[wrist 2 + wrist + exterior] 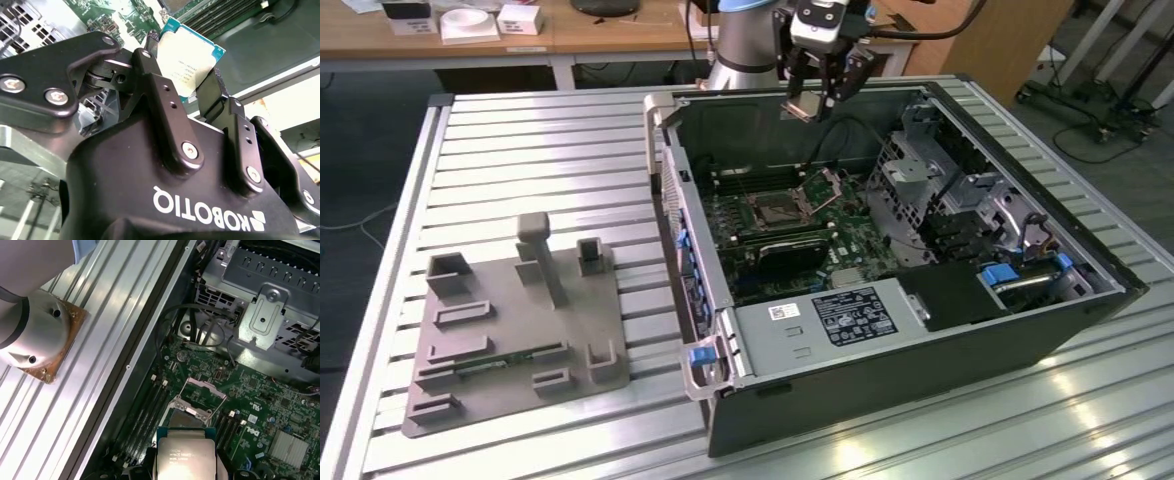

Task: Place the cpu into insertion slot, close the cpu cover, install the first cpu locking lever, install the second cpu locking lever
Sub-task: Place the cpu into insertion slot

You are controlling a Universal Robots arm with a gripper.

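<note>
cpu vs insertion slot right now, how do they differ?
1. The cpu is held up in the gripper jaws above the open case; the insertion slot sits low on the green board inside it.
2. The cpu shows a silver-grey top; the insertion slot is dark inside a silver rim.
Both are square.

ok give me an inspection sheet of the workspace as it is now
surface: ribbed metal table, with an open computer case lying on it
job's things: cpu held above the case; insertion slot looks empty; cpu cover raised
clutter: grey fixture plate beside the case
grippers: end effector shut on the cpu
cables: black leads inside the case
surroundings: wooden desk behind the table, white boxes on it
</note>
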